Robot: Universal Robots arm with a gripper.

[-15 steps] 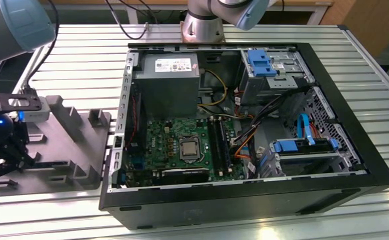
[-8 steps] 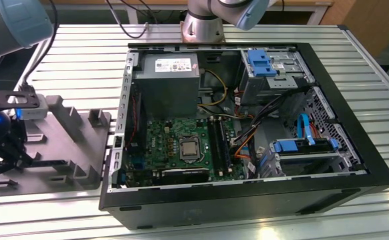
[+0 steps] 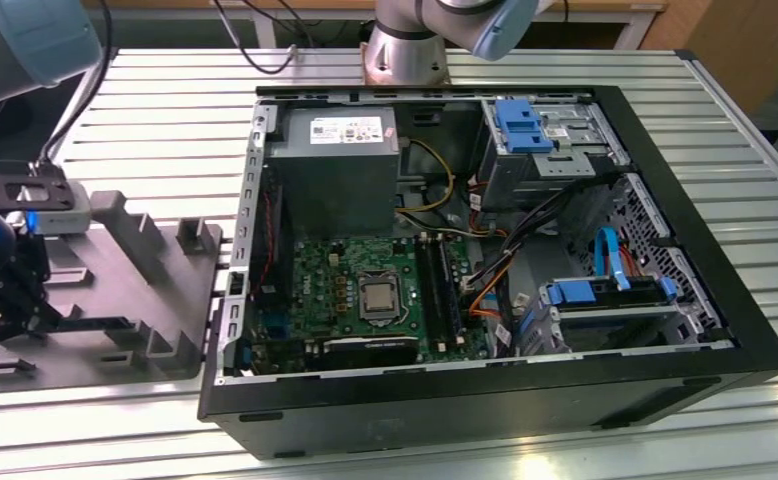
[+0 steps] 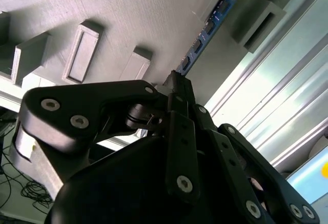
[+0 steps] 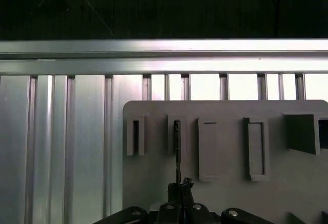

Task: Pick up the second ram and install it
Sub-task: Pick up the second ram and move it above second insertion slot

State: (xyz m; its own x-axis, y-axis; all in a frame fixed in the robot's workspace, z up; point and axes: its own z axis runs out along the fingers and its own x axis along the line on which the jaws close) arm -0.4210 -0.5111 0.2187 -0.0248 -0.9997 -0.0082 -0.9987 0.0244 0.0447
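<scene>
black gripper (image 4: 177, 82) pinching one end of second ram (image 4: 211, 24), a thin dark memory stick | ram resting in grey plastic tray (image 3: 122, 290) | lifting, installing remaining

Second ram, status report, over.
Gripper shut on the second ram. Stick on edge over the grey tray, far end in a slotted block. Nothing blocking around it.

Greys, with blue and green accents
Matte black pincer (image 4: 177, 83); long thin blue memory stick (image 4: 207, 29) with dark chips; plain grey plastic tray (image 4: 128, 19); silver ribbed aluminium bench (image 3: 162, 110); green circuit board (image 3: 322, 275) inside a black steel computer case (image 3: 496, 405).
</scene>
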